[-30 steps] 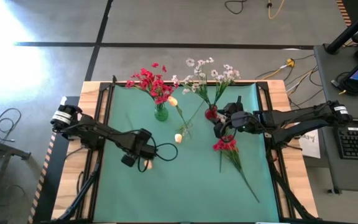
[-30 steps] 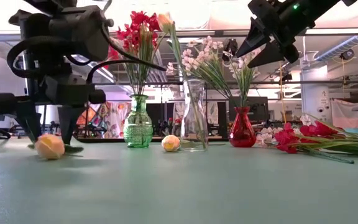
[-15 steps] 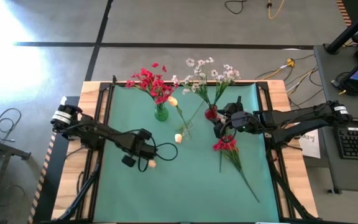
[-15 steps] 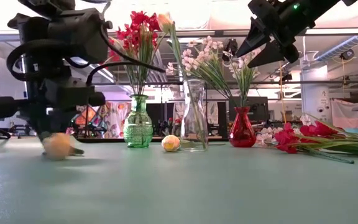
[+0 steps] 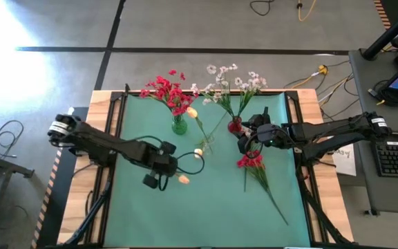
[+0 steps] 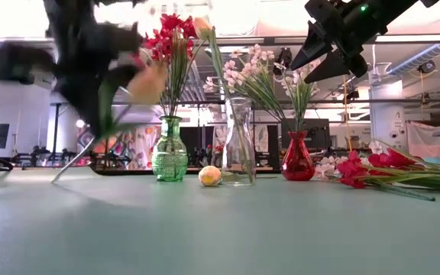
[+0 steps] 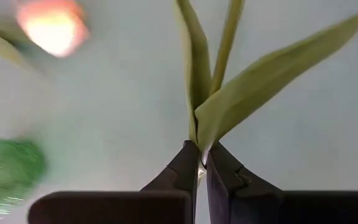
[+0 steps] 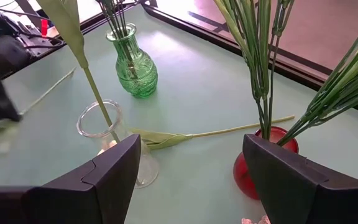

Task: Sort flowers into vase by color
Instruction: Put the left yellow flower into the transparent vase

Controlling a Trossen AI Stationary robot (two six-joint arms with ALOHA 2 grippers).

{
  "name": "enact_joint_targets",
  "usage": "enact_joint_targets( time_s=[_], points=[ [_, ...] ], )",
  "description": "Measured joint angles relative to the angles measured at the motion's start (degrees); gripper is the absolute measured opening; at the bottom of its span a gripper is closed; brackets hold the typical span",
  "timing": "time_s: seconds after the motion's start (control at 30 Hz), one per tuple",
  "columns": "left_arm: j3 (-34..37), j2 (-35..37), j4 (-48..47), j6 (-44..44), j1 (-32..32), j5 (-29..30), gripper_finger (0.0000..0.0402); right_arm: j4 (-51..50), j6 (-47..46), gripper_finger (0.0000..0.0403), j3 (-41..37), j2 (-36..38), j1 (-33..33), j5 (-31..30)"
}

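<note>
My left gripper (image 5: 159,171) is left of the table's middle, raised above the table and shut on a cream-yellow rosebud flower (image 5: 183,179). In the low view the flower's bud (image 6: 150,81) is high and its stem (image 6: 82,153) slants down. My right gripper (image 5: 250,142) hangs open above the red vase (image 8: 266,167), which holds white sprays (image 5: 230,86). The green vase (image 5: 179,126) holds red flowers (image 5: 166,92). One rosebud (image 5: 192,113) stands in the clear vase (image 6: 239,142). Another rosebud (image 6: 210,176) lies beside that vase. My left gripper pinches the rosebud flower's stem between its two fingers where the long leaves branch off (image 7: 199,144). The bud (image 7: 51,26) is lifted clear of the table. Motion blur hides whether the stem's lower end (image 6: 56,178) touches the table.
A bunch of red flowers (image 5: 252,161) with long stems lies on the green mat at the right, its stems reaching toward the near right corner. The three vases stand in a row near the far edge. Bare mat (image 5: 206,207) fills the near half.
My left gripper has shut on the rosebud flower's stem at the table. It has then risen fast and swung toward the table's right. The flower has come up off the mat, the bud now high and the stem trailing down.
</note>
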State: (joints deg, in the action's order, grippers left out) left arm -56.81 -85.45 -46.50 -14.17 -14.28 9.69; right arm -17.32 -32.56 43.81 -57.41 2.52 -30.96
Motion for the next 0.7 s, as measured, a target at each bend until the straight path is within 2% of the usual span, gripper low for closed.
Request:
enact_joint_targets(
  time_s=[0.13,0.4,0.5,0.7],
  points=[
    [-4.0,6.0,4.6,0.4,0.0,0.0,0.0,0.0,0.0,0.0274,0.0,0.0,0.0,0.0],
    [-8.2,16.9,29.4,4.5,1.5,0.4,0.0,0.0,0.0,0.0274,0.0,0.0,0.0,0.0],
    [-8.7,18.6,38.0,7.9,2.6,1.9,0.0,0.0,0.0,0.0274,0.0,0.0,0.0,0.0],
    [-9.2,17.8,44.9,10.2,4.8,7.9,0.0,0.1,0.0,0.0274,0.0,0.0,0.0,0.0]
  ],
)
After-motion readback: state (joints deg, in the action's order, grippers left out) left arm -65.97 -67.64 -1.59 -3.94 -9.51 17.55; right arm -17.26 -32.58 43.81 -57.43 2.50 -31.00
